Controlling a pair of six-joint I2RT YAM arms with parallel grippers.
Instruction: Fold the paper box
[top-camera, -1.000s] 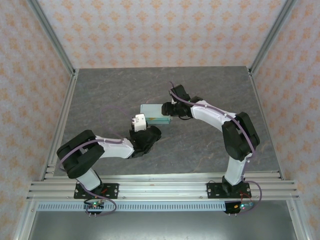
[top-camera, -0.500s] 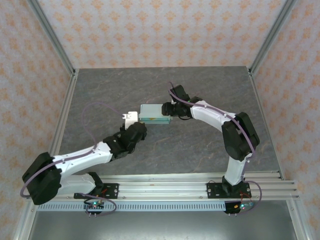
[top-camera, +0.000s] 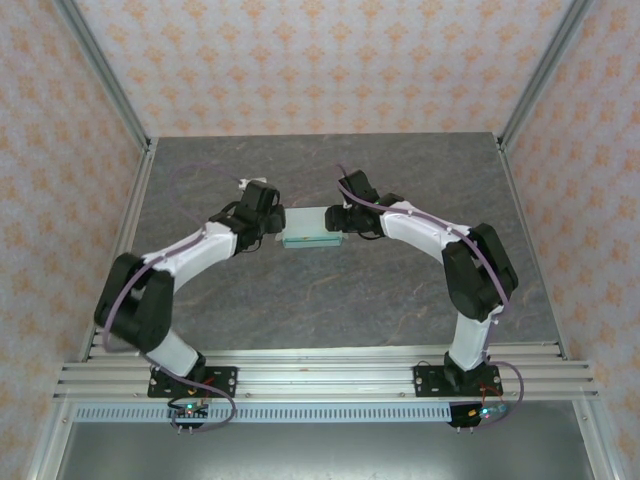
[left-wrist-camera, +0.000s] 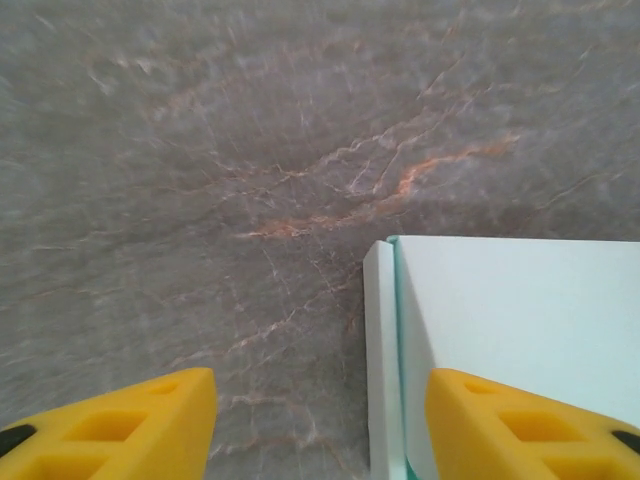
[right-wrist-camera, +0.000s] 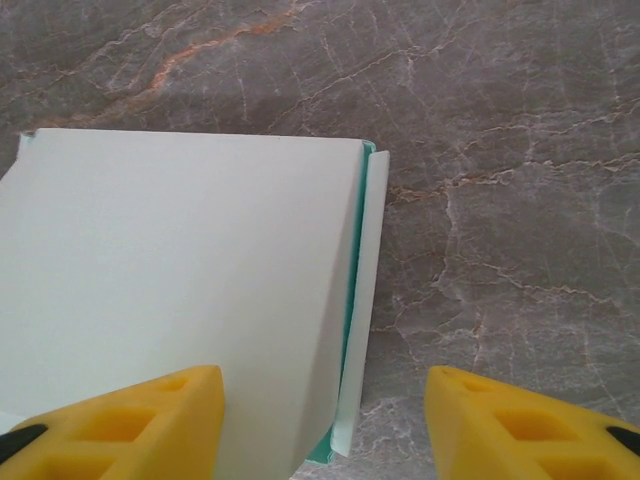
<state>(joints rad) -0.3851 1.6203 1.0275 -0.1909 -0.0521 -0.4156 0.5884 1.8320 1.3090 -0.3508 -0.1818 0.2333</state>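
The paper box (top-camera: 304, 228), a small flat pale mint rectangle, lies on the grey marbled table between my two grippers. My left gripper (top-camera: 272, 222) is at its left end and is open. In the left wrist view the box's end (left-wrist-camera: 510, 320) and a narrow side flap (left-wrist-camera: 380, 360) sit between the yellow fingertips (left-wrist-camera: 150, 425), and the left gripper (left-wrist-camera: 320, 425) is not closed on them. My right gripper (top-camera: 336, 220) is at the box's right end, also open. In the right wrist view it (right-wrist-camera: 325, 420) straddles the box's edge (right-wrist-camera: 180, 260) and a loose side flap (right-wrist-camera: 365, 290).
The table (top-camera: 400, 170) is bare grey stone round the box. Aluminium posts (top-camera: 105, 80) and patterned walls close in the left, right and back sides. A metal rail (top-camera: 320, 375) with both arm bases runs along the near edge.
My left arm has swung from the near middle of the table up to the box's left end, and its jaws have widened. The right arm and the box have stayed put.
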